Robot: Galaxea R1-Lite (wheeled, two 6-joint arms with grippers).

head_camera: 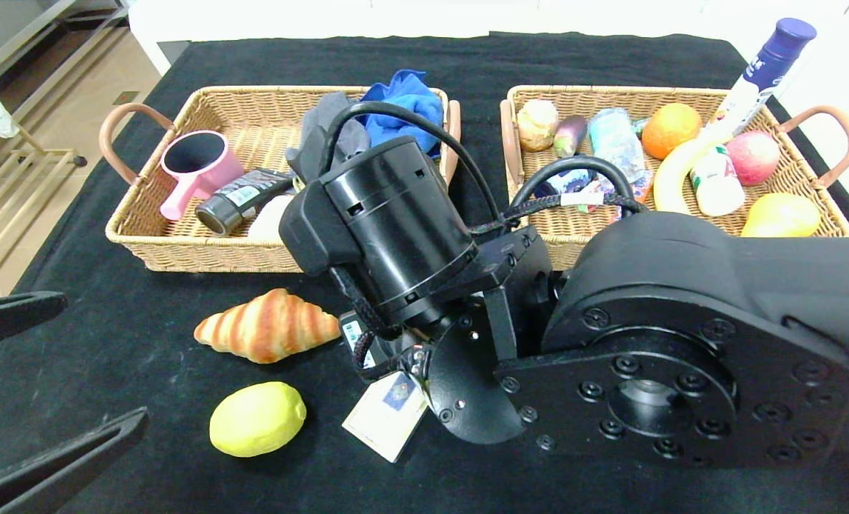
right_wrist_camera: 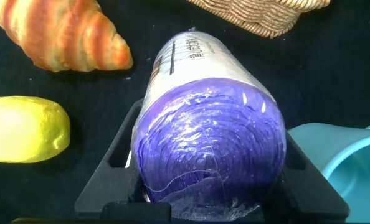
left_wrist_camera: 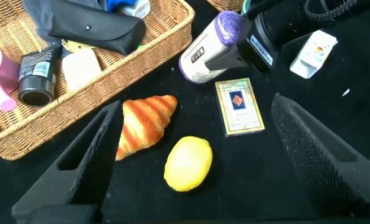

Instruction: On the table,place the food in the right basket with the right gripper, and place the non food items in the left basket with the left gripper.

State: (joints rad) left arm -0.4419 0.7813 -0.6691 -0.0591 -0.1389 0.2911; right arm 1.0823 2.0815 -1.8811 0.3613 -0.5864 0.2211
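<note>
The right end effector (right_wrist_camera: 203, 186) is raised above the black cloth-covered desk (head_camera: 110, 335), its two thin black fingers clamped on either side of a purple roll with a grey printed label (right_wrist_camera: 210, 130), which lies on its side between them. Just beside that end effector on one side sits a pale blue mug (right_wrist_camera: 344, 158); on the other side, close by, lie a golden striped croissant (right_wrist_camera: 60, 34) and a yellow lemon (right_wrist_camera: 23, 127). A flat cream card box with a dark centre (left_wrist_camera: 238, 106) rests on the cloth just next to the held roll, and a small white carton with fruit print (left_wrist_camera: 314, 54) lies a little past the arm.

The left end effector (left_wrist_camera: 194, 162) hovers above the desk with its fingers spread wide apart, holding nothing; the lemon and the croissant lie below and between them.

Beyond the right end effector stand two tan woven wicker baskets. The left basket (head_camera: 181, 246) holds a pink mug (head_camera: 196, 168), a dark tube (head_camera: 242, 200) and blue cloth (head_camera: 406, 100). The right basket (head_camera: 795, 185) holds fruit, including an orange (head_camera: 670, 128) and a banana (head_camera: 674, 175).
</note>
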